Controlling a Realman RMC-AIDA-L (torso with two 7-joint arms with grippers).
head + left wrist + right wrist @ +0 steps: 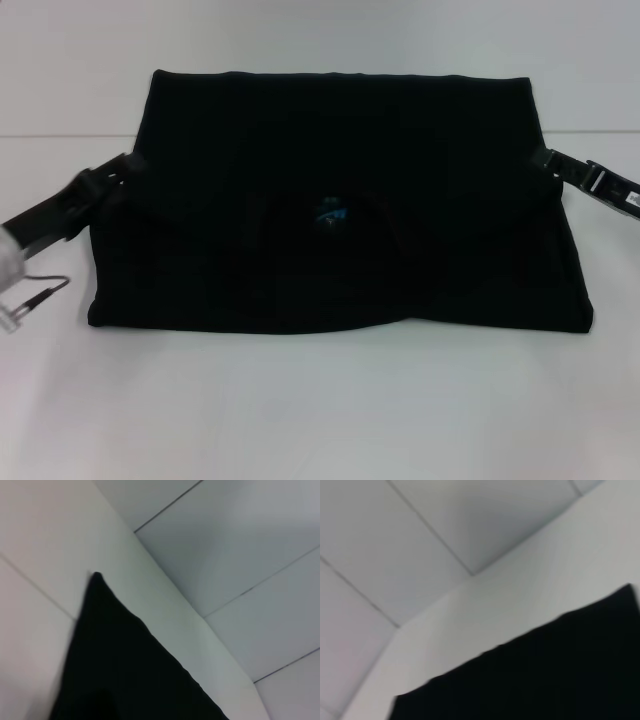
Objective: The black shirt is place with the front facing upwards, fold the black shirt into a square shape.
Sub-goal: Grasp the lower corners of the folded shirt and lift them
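Shirt: black shirt (340, 200) flat on white bench (320, 400), folded to rough rectangle, blue neck label (331, 213) centre.
L jaws (128, 168): at shirt's left edge, can't tell grip.
R jaws (543, 160): at right edge, can't tell.

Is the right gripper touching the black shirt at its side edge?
Can't tell: the right gripper is by the black shirt at its side edge, but whether it touches isn't clear. The wrist views show cloth and white panels.

The black shirt (340, 200) lies flat on the table (320, 410) in front of me. My left gripper (128, 168) is at its left edge, my right gripper (545, 160) at its right edge.
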